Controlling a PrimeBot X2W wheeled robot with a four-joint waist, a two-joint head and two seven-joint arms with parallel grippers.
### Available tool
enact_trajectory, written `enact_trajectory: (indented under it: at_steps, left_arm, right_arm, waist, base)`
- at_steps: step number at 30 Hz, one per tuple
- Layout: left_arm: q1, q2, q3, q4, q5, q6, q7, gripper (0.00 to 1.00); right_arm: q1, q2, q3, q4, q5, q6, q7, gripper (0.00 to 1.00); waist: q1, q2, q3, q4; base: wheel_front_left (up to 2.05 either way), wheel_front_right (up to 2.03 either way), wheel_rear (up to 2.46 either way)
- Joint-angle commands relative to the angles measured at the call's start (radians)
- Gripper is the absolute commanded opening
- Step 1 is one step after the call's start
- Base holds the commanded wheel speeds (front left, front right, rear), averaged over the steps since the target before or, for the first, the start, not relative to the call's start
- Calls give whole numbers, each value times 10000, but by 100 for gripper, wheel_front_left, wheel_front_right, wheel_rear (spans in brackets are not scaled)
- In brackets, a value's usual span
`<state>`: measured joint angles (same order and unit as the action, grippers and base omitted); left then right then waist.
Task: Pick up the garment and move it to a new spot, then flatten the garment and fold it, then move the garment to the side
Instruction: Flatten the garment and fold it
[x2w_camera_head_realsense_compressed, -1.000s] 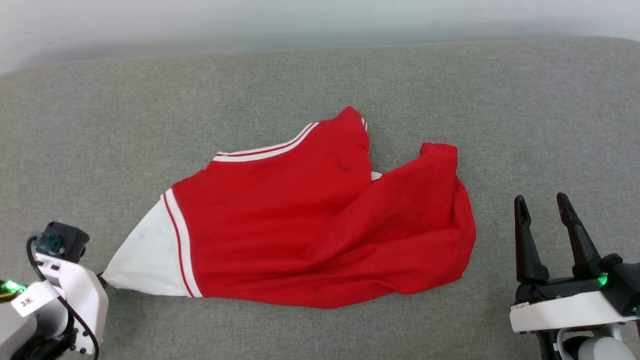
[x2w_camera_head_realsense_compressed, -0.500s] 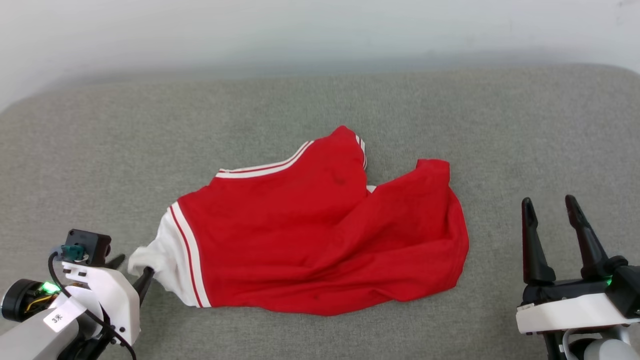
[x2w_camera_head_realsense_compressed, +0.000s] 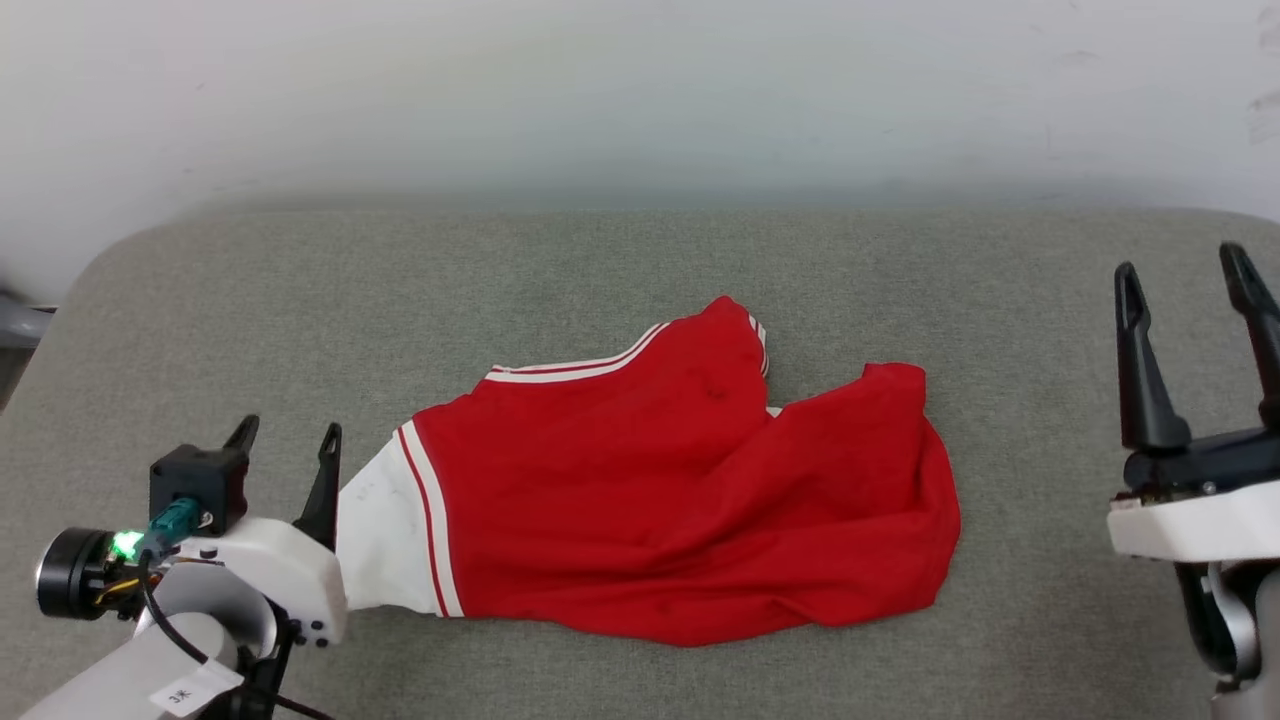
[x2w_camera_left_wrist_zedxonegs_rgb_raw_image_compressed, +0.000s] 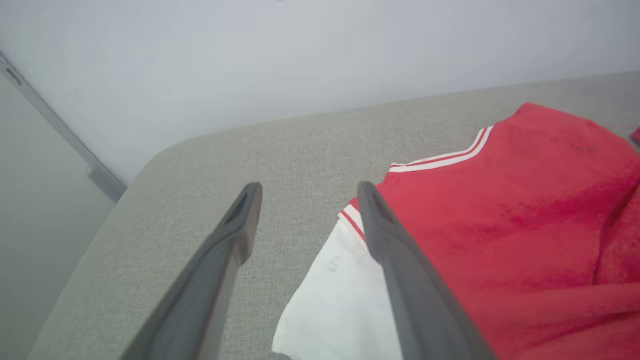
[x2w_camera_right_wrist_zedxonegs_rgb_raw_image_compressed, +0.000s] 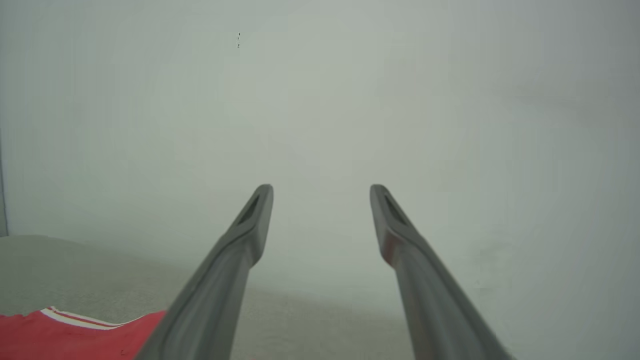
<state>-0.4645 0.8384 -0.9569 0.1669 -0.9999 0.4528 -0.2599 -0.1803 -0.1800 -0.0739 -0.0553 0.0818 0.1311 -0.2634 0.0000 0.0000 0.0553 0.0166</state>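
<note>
Head view: with garment (x2w_camera_head_realsense_compressed: 680, 500) rumpled on grey cushion (x2w_camera_head_realsense_compressed: 600, 260), white sleeve (x2w_camera_head_realsense_compressed: 375, 530) beside spread, empty left gripper (x2w_camera_head_realsense_compressed: 290, 430), right gripper (x2w_camera_head_realsense_compressed: 1180, 260) likewise spread, pinch opposite edges low and pull apart evenly to flatten.

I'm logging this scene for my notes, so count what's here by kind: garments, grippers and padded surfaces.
garment: 1
grippers, the left gripper and the right gripper: 2
grey padded surface: 1
Total: 4

garment (x2w_camera_head_realsense_compressed: 690, 500) on cushion (x2w_camera_head_realsense_compressed: 600, 260); left gripper (x2w_camera_head_realsense_compressed: 290, 430) jaws at its left end, right gripper (x2w_camera_head_realsense_compressed: 1180, 262) jaws well apart
</note>
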Motion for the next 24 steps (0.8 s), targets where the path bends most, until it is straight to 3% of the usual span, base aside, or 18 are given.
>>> enact_trajectory:
  at_steps: [1, 7, 12, 17, 24]
  left_arm:
    - [310, -224, 553, -444, 636, 355, -65, 100]
    - [1513, -1351, 2489, -1341, 2700, 1066, -52, 100]
    - [2327, -2369, 3873, -1771, 4363, 1263, -53, 100]
    - [3007, -3258, 4908, -1938, 5476, 973, -54, 100]
    - [3399, -4392, 5862, -2033, 6594, 199, -55, 100]
  right_arm:
    - [-445, -434, 205, 147, 142, -7, -20, 100]
    - [-1676, -1921, 1272, 1053, 883, -7, 83, 100]
    - [-2837, -3111, 2837, 1838, 2086, -7, 1335, 100]
    - [-3788, -4116, 4571, 2330, 3420, -7, 3448, 100]
    - [-4840, -5229, 6933, 2768, 5451, -7, 6839, 100]
  waist:
    - [0, 0, 8, 121]
    - [0, 0, 166, 416]
    - [0, 0, 392, 639]
    - [0, 0, 729, 835]
    - [0, 0, 1447, 1112]
  base:
    - [0, 0, 0]
    - [0, 0, 0]
    - [0, 0, 0]
    - [0, 0, 0]
    - [0, 0, 0]
